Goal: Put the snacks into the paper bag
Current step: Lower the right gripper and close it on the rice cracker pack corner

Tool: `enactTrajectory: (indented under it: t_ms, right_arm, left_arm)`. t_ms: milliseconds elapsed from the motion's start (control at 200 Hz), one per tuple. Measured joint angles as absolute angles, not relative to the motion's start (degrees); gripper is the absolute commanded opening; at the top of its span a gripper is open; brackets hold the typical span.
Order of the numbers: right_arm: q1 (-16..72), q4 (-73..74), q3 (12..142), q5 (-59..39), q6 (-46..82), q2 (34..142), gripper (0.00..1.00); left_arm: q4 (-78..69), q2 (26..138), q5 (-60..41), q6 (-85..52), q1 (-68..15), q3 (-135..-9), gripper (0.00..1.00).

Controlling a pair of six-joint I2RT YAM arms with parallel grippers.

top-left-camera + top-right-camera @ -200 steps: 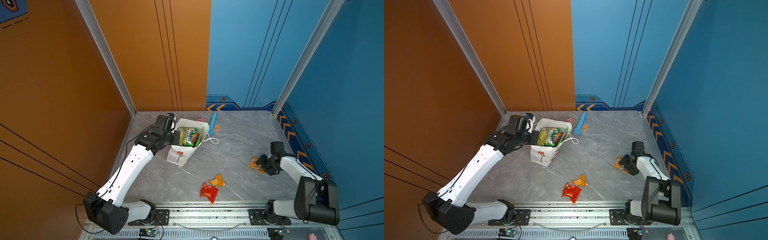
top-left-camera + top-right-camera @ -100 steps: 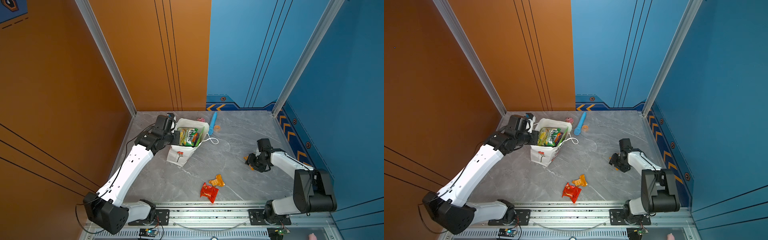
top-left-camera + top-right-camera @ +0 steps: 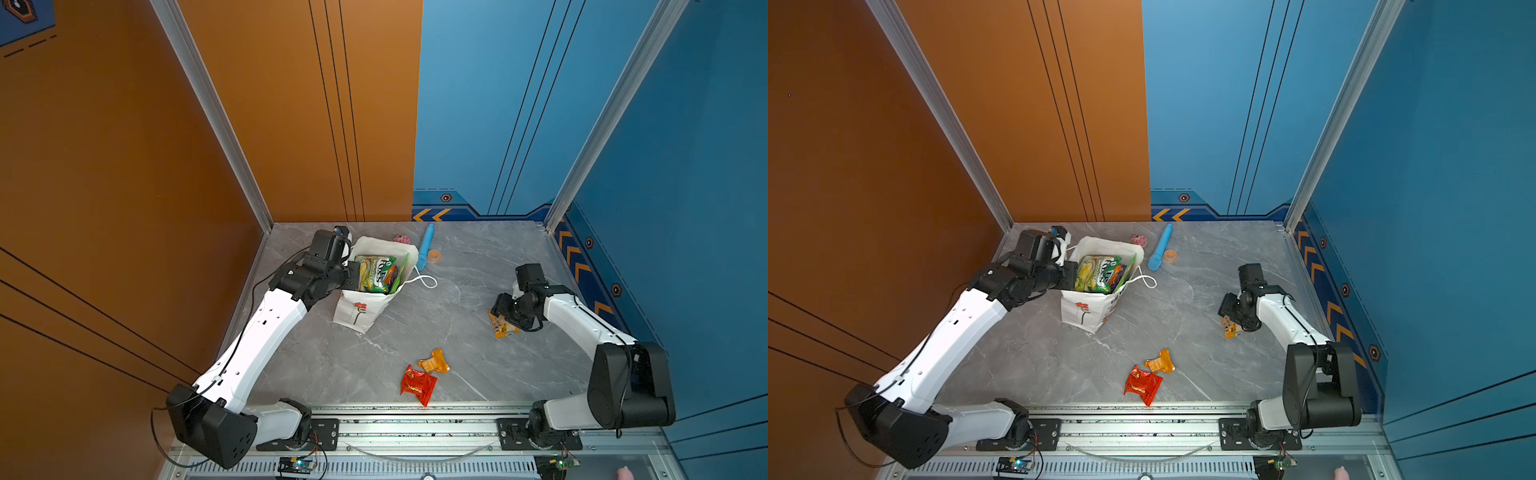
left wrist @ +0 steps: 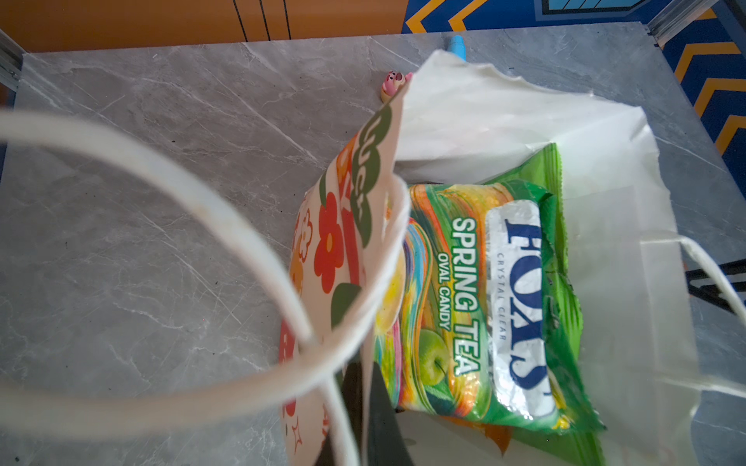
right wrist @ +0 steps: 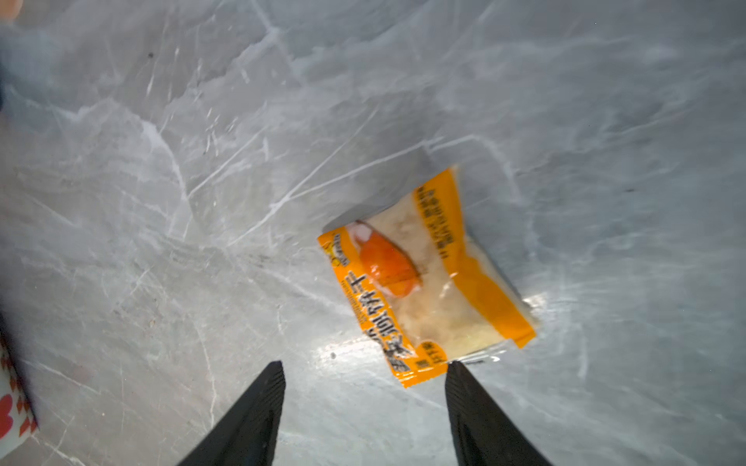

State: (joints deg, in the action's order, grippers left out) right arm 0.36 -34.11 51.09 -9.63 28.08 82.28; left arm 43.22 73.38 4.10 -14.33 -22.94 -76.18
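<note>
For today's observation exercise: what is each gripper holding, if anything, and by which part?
The left gripper pinches the paper bag by its top rim. The right gripper is open near an orange packet, holding nothing.

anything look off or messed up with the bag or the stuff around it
Only the paper bag: its rim is crumpled and folded over where the left gripper pinches one wall, so the mouth is lopsided. Nothing looks spilled.

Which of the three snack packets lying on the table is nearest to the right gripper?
The yellow-and-white packet, just ahead of the open right gripper. The red packet and the small orange packet lie together near the front rail.
</note>
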Motion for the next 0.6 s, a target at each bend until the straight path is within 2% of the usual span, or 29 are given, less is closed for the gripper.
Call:
enactTrajectory:
  t_ms: [295,601]
  right_arm:
    - [-3.5,-33.9,54.3,-9.4,28.1,89.9,0.66]
    - [-2.3,-33.7,53.0,-13.4,27.6,92.4,0.57]
  left_arm:
    - [43.2,73.4,4.1,-14.3,-22.9,-76.2,0.00]
    - [43.2,73.4,4.1,-14.3,-22.9,-76.2,0.00]
